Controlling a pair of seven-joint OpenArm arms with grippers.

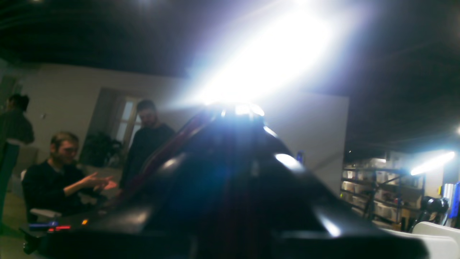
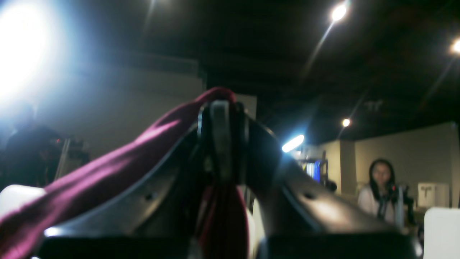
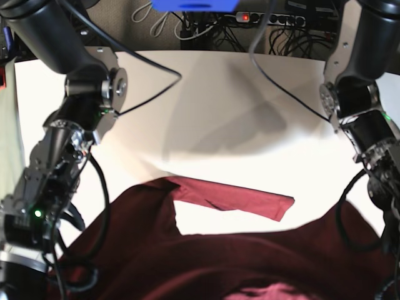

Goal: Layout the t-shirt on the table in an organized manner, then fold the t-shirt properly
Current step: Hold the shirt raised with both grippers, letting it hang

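Note:
The dark red t-shirt (image 3: pixel 219 262) hangs raised across the bottom of the base view, with one sleeve (image 3: pixel 231 197) stretched out above the white table (image 3: pixel 237 112). In the right wrist view my right gripper (image 2: pixel 221 108) is shut on a bunch of the t-shirt (image 2: pixel 90 172), which drapes down to the left and between the fingers. In the left wrist view my left gripper (image 1: pixel 237 113) is dark against the glare, shut, with a strip of the t-shirt (image 1: pixel 163 153) running off its left side. Both gripper tips fall below the base view's lower edge.
Both arms (image 3: pixel 69 144) (image 3: pixel 365 125) reach in from the table's sides. Cables and a power strip (image 3: pixel 250 17) lie behind the far edge. Both wrist cameras point up at ceiling lights, people (image 1: pixel 57 169) (image 2: pixel 377 190) and shelves (image 1: pixel 377 194).

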